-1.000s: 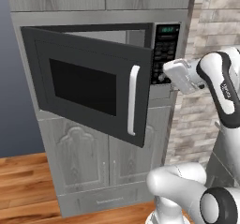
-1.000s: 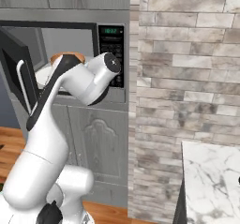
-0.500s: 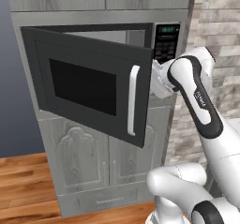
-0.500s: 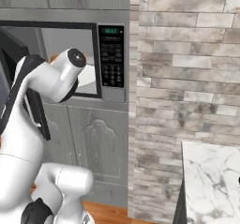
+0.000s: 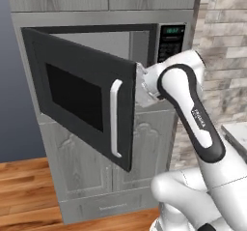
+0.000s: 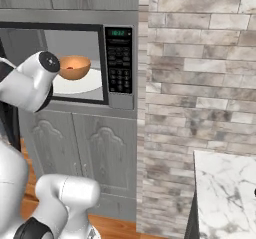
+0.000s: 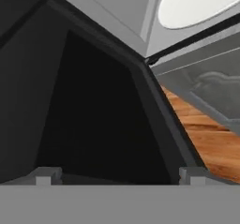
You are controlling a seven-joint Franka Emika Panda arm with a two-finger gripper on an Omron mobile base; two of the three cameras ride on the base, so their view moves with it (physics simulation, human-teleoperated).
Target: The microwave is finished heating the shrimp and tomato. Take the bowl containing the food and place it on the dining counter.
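The black microwave (image 6: 119, 63) stands open, its dark-window door (image 5: 82, 90) swung out to the left. Inside, the orange-tan bowl (image 6: 75, 67) sits on the white turntable (image 6: 82, 84), and a dark-red tomato (image 6: 70, 68) shows in the bowl. The shrimp is too small to make out. My gripper (image 7: 117, 176) is open, fingertips (image 7: 44, 175) wide apart with nothing between them, facing the dark inner side of the door. My wrist (image 5: 147, 82) is just behind the door's free edge, left of the bowl and apart from it. The marble dining counter (image 6: 227, 193) lies at the lower right.
The door's pale bar handle (image 5: 115, 119) faces outward. Grey cabinet doors (image 6: 85, 148) sit below the microwave over a wooden floor (image 5: 24, 186). A stone brick wall (image 6: 200, 83) runs between the microwave and the counter. My wrist (image 6: 30, 83) hangs in front of the opening's left side.
The arm has swung left, from in front of the keypad to the door's free edge. The bowl, earlier covered by the arm in the right base view, now shows.
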